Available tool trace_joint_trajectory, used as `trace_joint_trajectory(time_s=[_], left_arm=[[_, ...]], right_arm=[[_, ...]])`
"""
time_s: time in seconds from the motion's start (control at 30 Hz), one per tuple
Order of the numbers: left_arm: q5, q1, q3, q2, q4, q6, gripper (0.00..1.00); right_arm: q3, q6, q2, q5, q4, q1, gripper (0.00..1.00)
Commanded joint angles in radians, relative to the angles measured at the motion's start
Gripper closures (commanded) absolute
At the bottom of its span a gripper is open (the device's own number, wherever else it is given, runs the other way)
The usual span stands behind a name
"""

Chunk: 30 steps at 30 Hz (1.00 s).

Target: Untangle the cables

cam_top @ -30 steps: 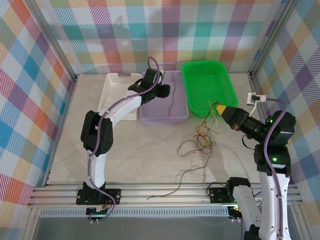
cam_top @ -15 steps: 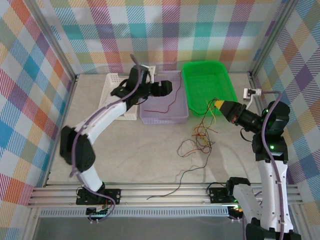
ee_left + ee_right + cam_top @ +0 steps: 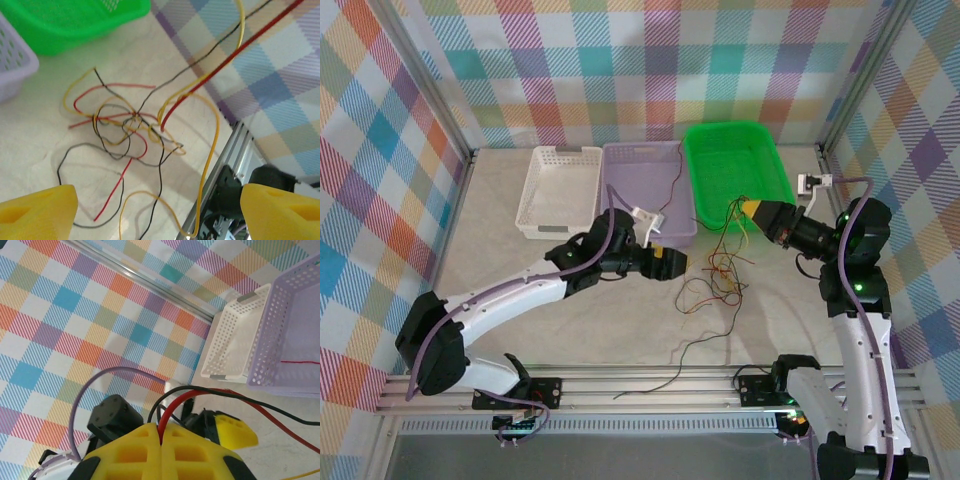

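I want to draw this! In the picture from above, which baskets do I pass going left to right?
white basket → purple basket → green basket

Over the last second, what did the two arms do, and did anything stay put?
The left gripper swung from above the lavender basket toward the near edge and now hangs open beside the tangle of cables. A red cable lies in that basket. The right gripper stayed shut on a few cables, edging slightly farther back; the tangle barely shifted.
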Motion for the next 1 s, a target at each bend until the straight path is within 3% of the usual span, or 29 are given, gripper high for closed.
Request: trace_joint_trajectory(time_s=[0.0,0.37,0.53,0.6,0.7,0.9,0.97], left_arm=[[-0.009,-0.028,-0.017,0.007,0.077,0.032,0.16],[-0.016,-0.113,-0.020,0.070,0.128,0.050,0.17],[-0.039,-0.117,-0.008,0.078,0.108,0.071,0.23],[-0.045,-0.117,-0.009,0.077,0.103,0.077,0.32],[-0.059,-0.117,-0.016,0.061,0.103,0.079,0.61],[-0.098,-0.117,-0.040,-0.032,0.082,0.072,1.00],[-0.128,-0.117,-0.037,-0.080,0.047,0.072,1.00]], right_arm=[[0.000,0.008,-0.004,-0.018,0.047,0.010,1.00],[-0.003,0.011,-0.012,0.003,0.044,0.044,1.00],[0.002,0.013,-0.020,0.004,0.036,0.049,1.00],[0.002,0.013,-0.022,0.007,0.034,0.050,1.00],[-0.006,0.013,-0.025,0.007,0.032,0.051,1.00],[-0.038,-0.013,-0.040,0.032,0.006,0.054,1.00],[-0.055,-0.026,-0.044,0.050,-0.007,0.054,1.00]])
